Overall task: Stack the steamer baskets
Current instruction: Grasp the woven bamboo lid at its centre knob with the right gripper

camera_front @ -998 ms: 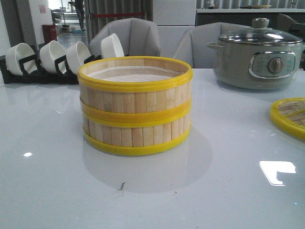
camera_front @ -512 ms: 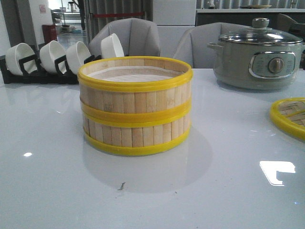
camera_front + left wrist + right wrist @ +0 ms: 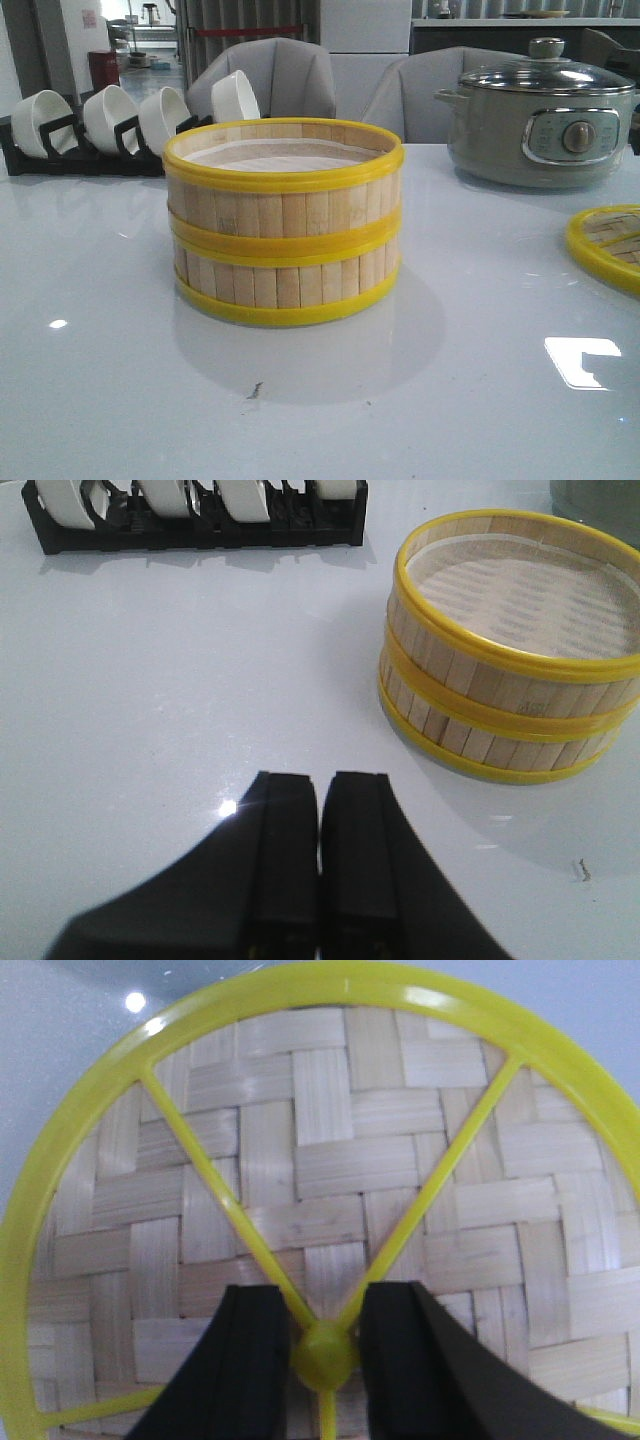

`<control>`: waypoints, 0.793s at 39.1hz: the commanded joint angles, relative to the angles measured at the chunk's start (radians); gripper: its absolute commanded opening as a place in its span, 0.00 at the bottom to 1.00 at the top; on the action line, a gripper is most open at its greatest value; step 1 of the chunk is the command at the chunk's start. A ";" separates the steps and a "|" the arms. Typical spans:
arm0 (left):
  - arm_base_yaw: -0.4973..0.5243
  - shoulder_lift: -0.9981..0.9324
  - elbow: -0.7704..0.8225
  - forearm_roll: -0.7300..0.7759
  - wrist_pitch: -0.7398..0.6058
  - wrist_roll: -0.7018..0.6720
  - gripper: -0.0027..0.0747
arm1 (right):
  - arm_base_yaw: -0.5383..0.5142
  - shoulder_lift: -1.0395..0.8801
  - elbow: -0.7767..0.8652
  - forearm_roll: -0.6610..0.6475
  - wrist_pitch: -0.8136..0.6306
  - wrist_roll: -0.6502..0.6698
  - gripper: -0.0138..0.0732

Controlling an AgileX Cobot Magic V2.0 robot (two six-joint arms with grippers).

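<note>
Two round pale-bamboo steamer baskets [image 3: 284, 222] with yellow rims stand one squarely on the other at mid-table on the glossy white table [image 3: 100, 400]; stacking, I judge, is complete. The left gripper [image 3: 319, 792] hangs beside the stack, fingers pressed together, holding nothing. The right gripper [image 3: 323, 1335] sits over the flat woven-bamboo lid with yellow rim [image 3: 330, 1190], fingers apart on either side of its yellow knob [image 3: 323, 1356] (contact cannot be confirmed). Next move, likely: close on the knob, lift cleanly. The lid is cut off at the front view's edge; neither arm shows there.
</note>
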 commanded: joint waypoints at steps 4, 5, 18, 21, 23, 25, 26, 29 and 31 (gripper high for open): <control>0.000 0.004 -0.029 -0.011 -0.089 -0.013 0.14 | -0.001 -0.055 -0.034 0.009 -0.033 -0.005 0.44; 0.000 0.004 -0.029 -0.011 -0.089 -0.013 0.14 | -0.001 -0.055 -0.034 0.009 -0.030 -0.005 0.39; 0.000 0.004 -0.029 -0.011 -0.089 -0.013 0.14 | 0.025 -0.079 -0.034 0.009 0.012 -0.005 0.19; 0.000 0.004 -0.029 -0.011 -0.089 -0.013 0.14 | 0.044 -0.101 -0.043 0.009 0.015 -0.005 0.19; 0.000 0.004 -0.029 -0.011 -0.089 -0.013 0.14 | 0.056 -0.114 -0.057 0.009 0.027 -0.005 0.19; 0.000 0.004 -0.029 -0.011 -0.089 -0.013 0.14 | 0.073 -0.128 -0.080 0.009 0.046 -0.005 0.19; 0.000 0.004 -0.029 -0.011 -0.089 -0.013 0.14 | 0.083 -0.136 -0.095 0.009 0.057 -0.005 0.19; 0.000 0.004 -0.029 -0.011 -0.089 -0.013 0.14 | 0.114 -0.155 -0.146 0.010 0.110 -0.005 0.19; 0.000 0.004 -0.029 -0.011 -0.089 -0.013 0.14 | 0.136 -0.164 -0.193 0.011 0.147 -0.005 0.19</control>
